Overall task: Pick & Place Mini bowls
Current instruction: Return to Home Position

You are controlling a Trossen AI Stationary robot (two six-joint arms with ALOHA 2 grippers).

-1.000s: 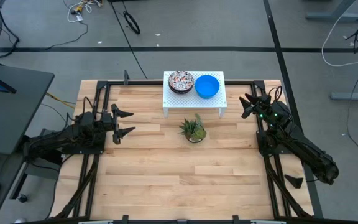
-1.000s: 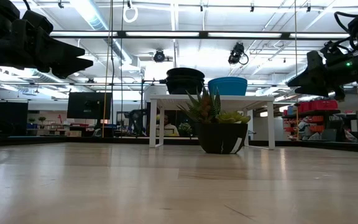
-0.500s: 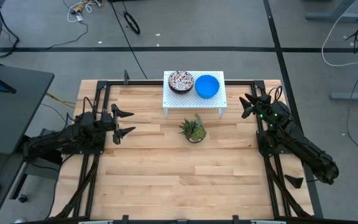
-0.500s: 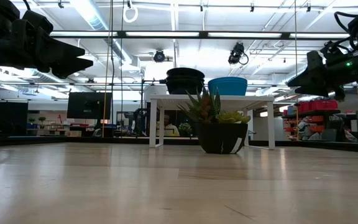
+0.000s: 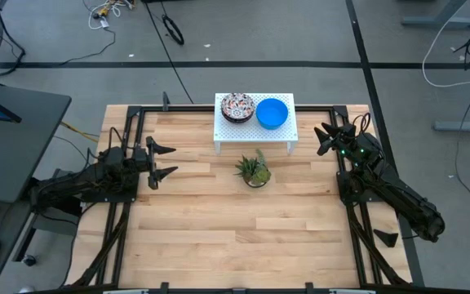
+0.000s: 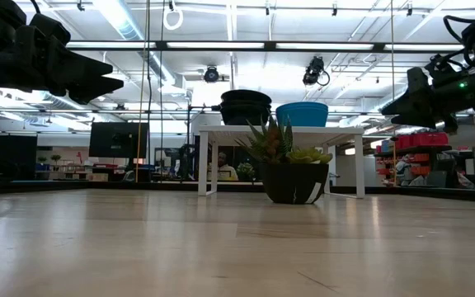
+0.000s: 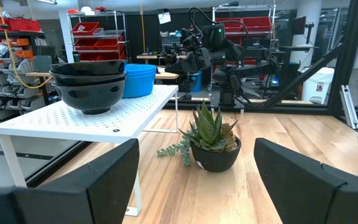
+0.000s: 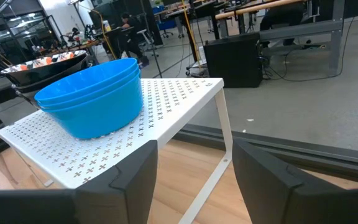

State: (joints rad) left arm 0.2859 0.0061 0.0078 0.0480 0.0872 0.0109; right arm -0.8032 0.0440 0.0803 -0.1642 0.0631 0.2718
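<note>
Here, both grippers stand open and hold nothing: the left gripper (image 5: pixel 163 162) hovers over the table's (image 5: pixel 219 220) left side, the right gripper (image 5: pixel 325 138) at its far right edge. Between them, on a white rack (image 5: pixel 254 128) at the far edge, sit the stacked patterned bowls (image 5: pixel 237 106) with the stacked blue bowls (image 5: pixel 272 113) just right. A plant (image 5: pixel 254 170) stands just nearer.

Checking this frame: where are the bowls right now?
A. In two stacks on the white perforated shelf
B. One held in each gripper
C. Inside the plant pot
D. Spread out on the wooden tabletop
A: the patterned stack and the blue stack sit side by side on the white perforated shelf, behind the potted plant; both grippers hang open and empty at the table's sides.
</note>
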